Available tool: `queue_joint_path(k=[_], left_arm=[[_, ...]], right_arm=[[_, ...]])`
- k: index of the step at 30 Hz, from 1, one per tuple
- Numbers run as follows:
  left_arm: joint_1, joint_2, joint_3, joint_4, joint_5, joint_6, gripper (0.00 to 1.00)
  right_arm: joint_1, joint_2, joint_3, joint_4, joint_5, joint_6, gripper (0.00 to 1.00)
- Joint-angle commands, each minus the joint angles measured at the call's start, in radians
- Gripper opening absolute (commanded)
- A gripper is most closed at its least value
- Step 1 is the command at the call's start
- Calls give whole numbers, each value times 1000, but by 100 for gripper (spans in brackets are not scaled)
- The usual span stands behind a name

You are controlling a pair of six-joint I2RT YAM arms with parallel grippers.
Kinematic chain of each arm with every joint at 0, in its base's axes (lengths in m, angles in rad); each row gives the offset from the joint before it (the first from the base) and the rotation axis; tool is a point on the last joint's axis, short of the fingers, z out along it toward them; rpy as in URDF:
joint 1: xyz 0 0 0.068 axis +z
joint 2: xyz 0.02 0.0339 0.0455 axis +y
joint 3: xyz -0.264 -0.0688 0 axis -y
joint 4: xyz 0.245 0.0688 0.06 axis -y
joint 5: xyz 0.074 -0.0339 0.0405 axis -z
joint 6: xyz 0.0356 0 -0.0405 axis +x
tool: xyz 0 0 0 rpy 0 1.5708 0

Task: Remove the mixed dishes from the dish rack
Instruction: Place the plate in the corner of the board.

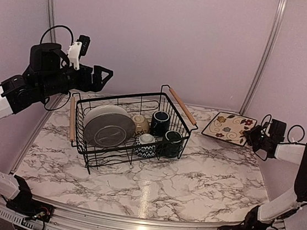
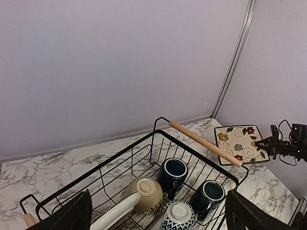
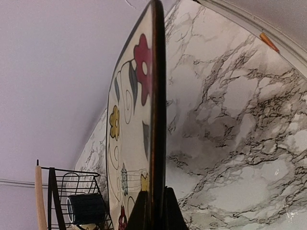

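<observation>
Top view: the dish rack (image 1: 119, 96) sits mid-table on the marble table (image 1: 191, 175), loaded. Inside it, round plates (image 1: 109, 128) lean on edge at 9 o'clock, cream bowl (image 1: 140, 123) near centre, navy mug (image 1: 160, 121) at 1 o'clock, second dark mug (image 1: 172, 141) at 4 o'clock, patterned bowl (image 1: 146, 145) at 6 o'clock. My left gripper (image 1: 106, 77) hangs in the air at 10 o'clock of the rack, by its far-left corner, jaws spread wide with nothing between them. My right gripper (image 1: 249, 136) is at 3 o'clock of the rack, well apart from it, clenched on the edge of the square floral plate (image 1: 228, 127); the plate is tilted, and I can't tell if its far side touches the table. Left wrist view: left fingers (image 2: 72, 215) at 7 and 5 o'clock of frame, wide apart, empty; rack below, both mugs bottoms up, cream bowl tipped with its bottom showing, patterned bowl upside down at 6 o'clock; wooden handle (image 2: 204, 143) along the rack's right end; floral plate at 3 o'clock beyond it, my other gripper on its edge. Right wrist view: plate edge-on up the middle, right fingers (image 3: 139, 213) pinching its rim at 6 o'clock, flowered face toward 9 o'clock, marble at 3 o'clock, rack corner with one mug at 7 o'clock
</observation>
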Motion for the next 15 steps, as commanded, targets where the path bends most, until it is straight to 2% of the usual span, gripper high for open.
queue_joint_path(k=[1,7,15], left_arm=[[11,3,-19,2,12,-30,99],[14,15,-75,72,39,-84,99],[14,31,-92,92,61,-135,99]], right_arm=[[4,36,35,320,-30,-20,0],[20,212,41,514,-34,77,0],[64,415,122,614,50,139,0]])
